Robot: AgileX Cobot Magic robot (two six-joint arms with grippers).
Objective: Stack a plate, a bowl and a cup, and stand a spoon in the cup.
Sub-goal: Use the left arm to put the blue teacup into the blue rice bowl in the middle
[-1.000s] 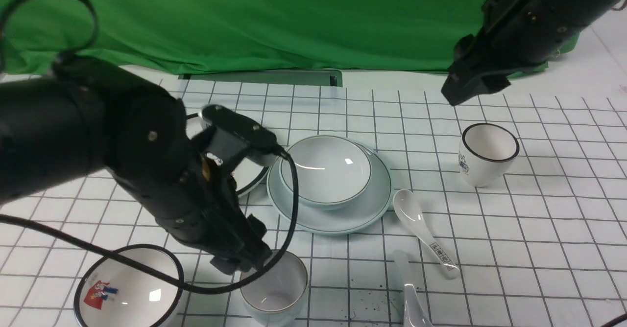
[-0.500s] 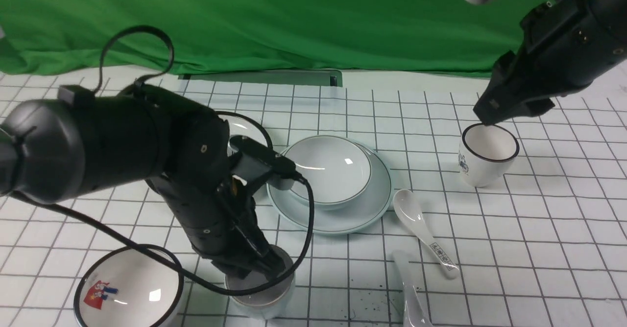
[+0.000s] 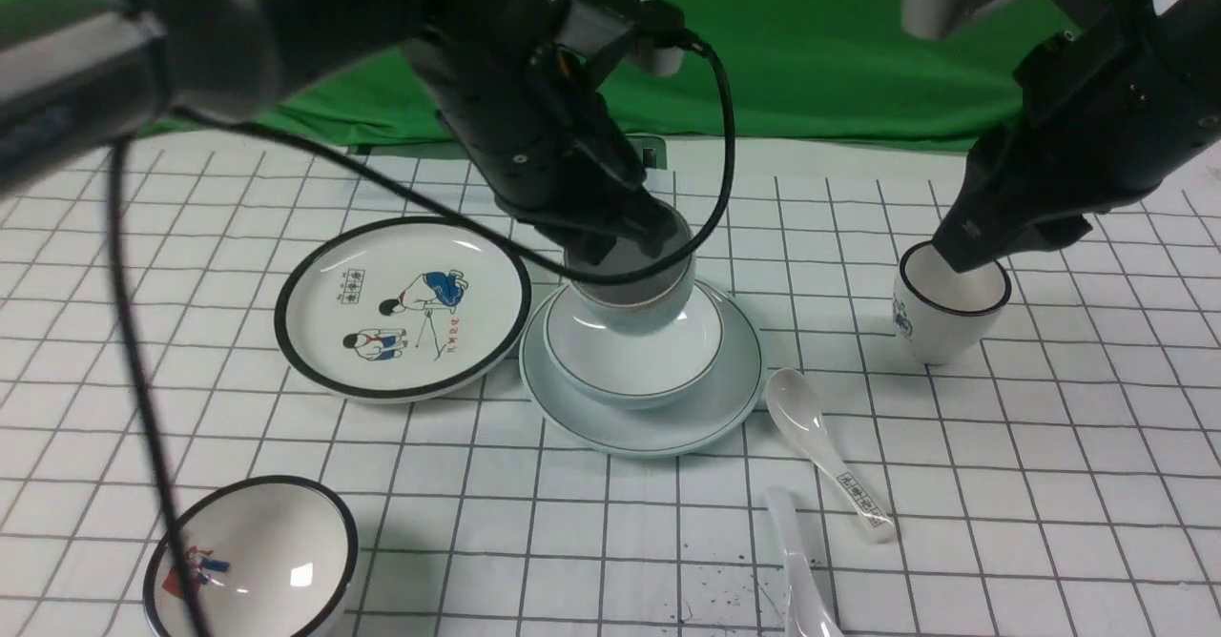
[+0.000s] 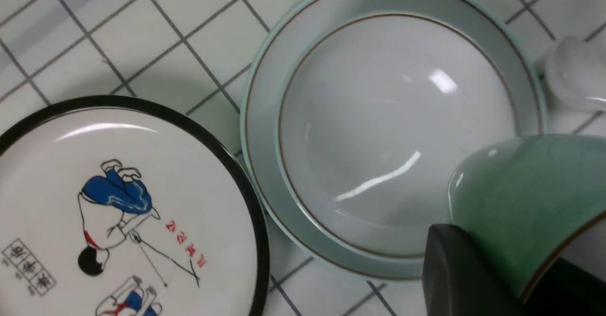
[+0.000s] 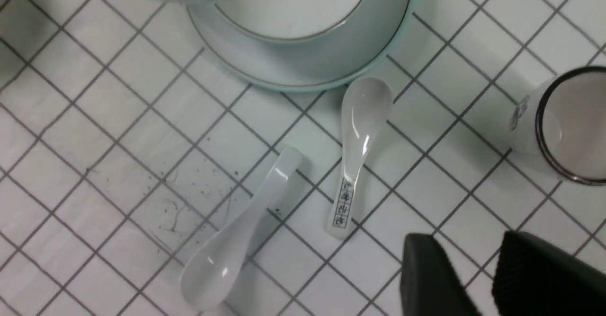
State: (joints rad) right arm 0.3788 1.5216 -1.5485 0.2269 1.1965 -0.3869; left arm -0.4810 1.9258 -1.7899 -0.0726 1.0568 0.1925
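The pale bowl (image 3: 637,356) sits in the pale plate (image 3: 668,427) at the table's middle. My left gripper (image 3: 625,241) is shut on the wall of the small pale cup (image 3: 631,294), one finger inside the rim and one outside, and holds it just over the bowl. In the left wrist view the cup (image 4: 521,193) hangs tilted above the bowl (image 4: 393,117). The plain white spoon (image 5: 246,226) lies near the front edge, partly cut off in the front view (image 3: 799,575). My right gripper (image 5: 473,278) is partly open and empty, hovering at the black-rimmed cup (image 3: 949,313).
A black-rimmed plate with cartoon figures (image 3: 401,308) lies left of the stack. A black-rimmed bowl with a red-and-blue figure (image 3: 253,561) sits at the front left. A spoon with printed characters (image 3: 825,446) lies right of the plate. Green cloth hangs behind.
My left arm has closed on the cup near the front edge, lifted it and carried it back over the bowl. My right gripper has moved to the right, toward the black-rimmed cup.
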